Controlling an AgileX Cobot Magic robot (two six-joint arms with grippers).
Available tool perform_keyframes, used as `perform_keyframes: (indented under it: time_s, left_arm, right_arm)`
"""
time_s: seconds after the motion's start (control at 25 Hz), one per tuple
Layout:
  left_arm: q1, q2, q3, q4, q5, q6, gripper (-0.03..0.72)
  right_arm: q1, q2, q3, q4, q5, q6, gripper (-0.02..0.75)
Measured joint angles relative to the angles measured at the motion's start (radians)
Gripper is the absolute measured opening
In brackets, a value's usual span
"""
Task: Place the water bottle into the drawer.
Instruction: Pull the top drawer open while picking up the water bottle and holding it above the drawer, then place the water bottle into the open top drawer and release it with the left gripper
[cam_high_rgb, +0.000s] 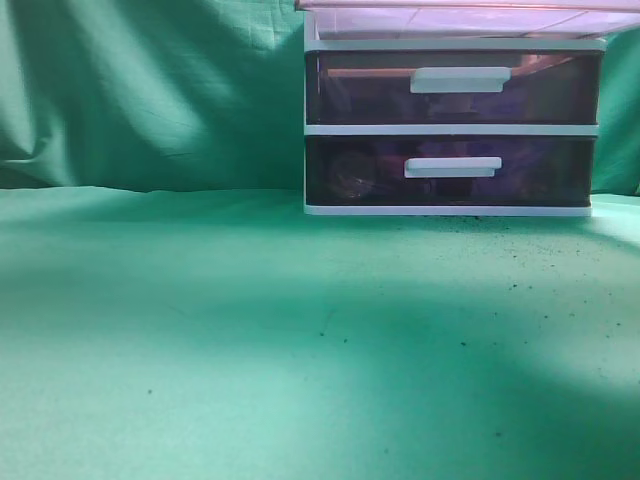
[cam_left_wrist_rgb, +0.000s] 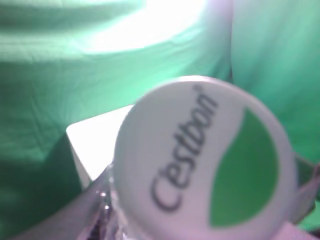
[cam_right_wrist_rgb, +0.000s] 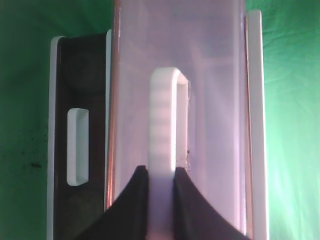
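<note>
A green cloth, creased and dotted with dark specks, covers the surface (cam_high_rgb: 250, 350) and hangs as a backdrop. At about 1 o'clock in the exterior view stands the white-framed plastic unit (cam_high_rgb: 450, 130), boxy, with two dark purple translucent drawers (cam_high_rgb: 540, 170) carrying flat white bar handles. Above them the drawer (cam_high_rgb: 450, 20) shows as a pale, pinkish translucent panel, cut by the frame's top edge.

In the right wrist view the right claw (cam_right_wrist_rgb: 161, 187) is closed on the drawer's white smooth handle (cam_right_wrist_rgb: 162, 125), black fingers (cam_right_wrist_rgb: 132, 200) on either side, the bar's long axis running 12 to 6 o'clock.

The water bottle (cam_left_wrist_rgb: 202, 160) fills the left wrist view cap-first: a round white lid (cam_left_wrist_rgb: 165, 145) with a green leaf shape, pointing toward the camera. The left claw shows on either side behind it and appears closed on the bottle.
</note>
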Motion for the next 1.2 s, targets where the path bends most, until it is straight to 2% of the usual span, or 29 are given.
perform_keyframes:
  time_s: [0.2,0.4,0.56,0.76,0.88,1.04,1.2]
  left_arm:
    - [0.000,0.227,-0.246,-0.029,-0.002,0.000,0.293]
    - [0.000,0.424,-0.379,-0.030,0.011,0.000,0.293]
    - [0.022,0.511,-0.397,-0.058,0.059,-0.001,0.293]
    - [0.082,0.568,-0.400,-0.165,0.127,-0.001,0.293]
    - [0.088,0.585,-0.405,-0.228,0.148,0.006,0.293]
    - [0.092,0.586,-0.410,-0.329,0.148,0.126,0.293]
    - [0.096,0.586,-0.412,-0.389,0.137,0.201,0.449]
  right_arm:
    - [0.000,0.000,0.000,0.000,0.000,0.000,0.104]
    - [0.000,0.000,0.000,0.000,0.000,0.000,0.104]
    - [0.000,0.000,0.000,0.000,0.000,0.000,0.104]
    - [0.002,0.000,0.001,0.000,0.000,0.000,0.104]
    - [0.002,0.000,0.001,0.000,0.002,0.005,0.104]
    - [0.002,0.000,0.002,0.000,0.007,0.018,0.104]
    - [0.002,0.000,0.002,-0.006,0.011,0.044,0.104]
